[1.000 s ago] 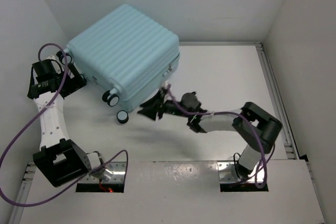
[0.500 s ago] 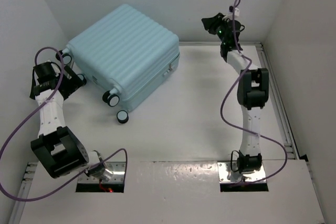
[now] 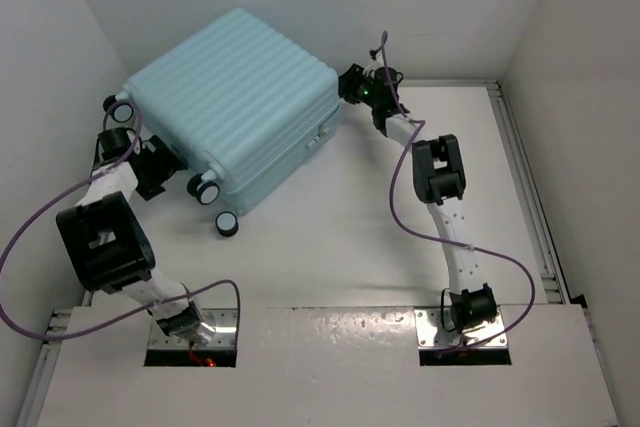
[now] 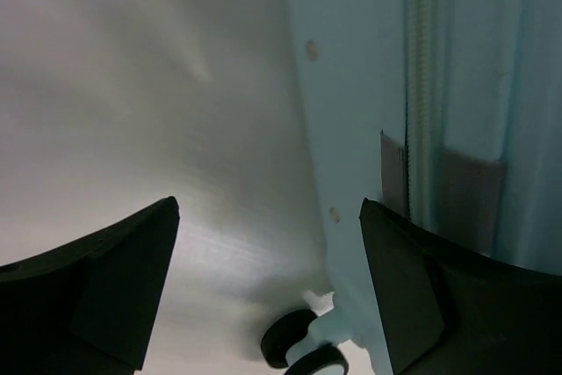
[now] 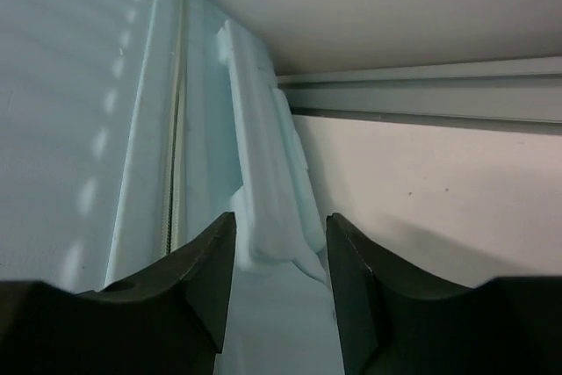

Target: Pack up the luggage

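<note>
The luggage [image 3: 235, 97] is a pale aqua ribbed suitcase lying shut on the white table, its black caster wheels [image 3: 207, 187] at the near-left end. My left gripper [image 3: 160, 162] is open beside that wheel end. In the left wrist view the left gripper [image 4: 268, 206] has its fingers wide apart, with the shell and zipper [image 4: 413, 85] to the right and two wheels [image 4: 294, 353] below. My right gripper [image 3: 352, 82] is at the case's far-right side. In the right wrist view the right gripper [image 5: 281, 217] is open and straddles the end of the moulded side handle [image 5: 268, 155].
White walls close in the table at the left, back and right. A metal rail [image 3: 520, 167] runs along the table's right edge, and a rail [image 5: 421, 98] runs along the back edge behind the handle. The arm bases sit on the near metal plate [image 3: 330, 332].
My right arm swung from the far right corner leftward and down to the suitcase's side handle. My left gripper moved in closer to the wheel end. The suitcase has barely shifted.
</note>
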{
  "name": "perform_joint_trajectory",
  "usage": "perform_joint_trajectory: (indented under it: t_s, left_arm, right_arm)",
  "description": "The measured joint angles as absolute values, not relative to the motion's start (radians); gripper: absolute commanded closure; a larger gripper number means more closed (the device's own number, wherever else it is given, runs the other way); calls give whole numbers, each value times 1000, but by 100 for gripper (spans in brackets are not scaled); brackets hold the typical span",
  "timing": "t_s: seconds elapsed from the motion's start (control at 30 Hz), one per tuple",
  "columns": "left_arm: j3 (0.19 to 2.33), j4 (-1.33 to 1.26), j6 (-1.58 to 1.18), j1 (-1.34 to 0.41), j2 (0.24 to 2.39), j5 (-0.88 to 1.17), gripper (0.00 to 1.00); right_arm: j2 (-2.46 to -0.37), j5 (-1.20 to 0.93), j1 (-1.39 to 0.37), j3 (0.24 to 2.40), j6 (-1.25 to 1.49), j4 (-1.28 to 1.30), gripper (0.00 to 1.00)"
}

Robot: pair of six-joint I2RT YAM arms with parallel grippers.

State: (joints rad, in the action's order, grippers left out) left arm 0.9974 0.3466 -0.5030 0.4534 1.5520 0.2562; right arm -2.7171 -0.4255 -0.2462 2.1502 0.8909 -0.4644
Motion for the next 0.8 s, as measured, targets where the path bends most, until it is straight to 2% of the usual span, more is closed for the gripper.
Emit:
perform_joint_trajectory:
  t_s: [0.1,0.23,0.4,0.63,0.8]
  left_arm:
    - [1045,349,-495,406,1621,249,11]
    - [1113,365,-483,402,1717,214,11]
    - [1218,368,-448,386,1828,156,11]
    - [1394,346,-344,303,1930,8,12]
    - [1425,269,-294,237,1950,-105,13]
  right_arm:
    - [-2735,-452,-249,2164,891,-487,52]
    - [-2747,-487,-249,2153,915,-543,56]
    - [-2617,-535,-248,1873,956,-727,63]
    - [-2423,-602,-237,1482,948,-951,67]
    - [-2263,-659,-216,1206,920,-1030,68]
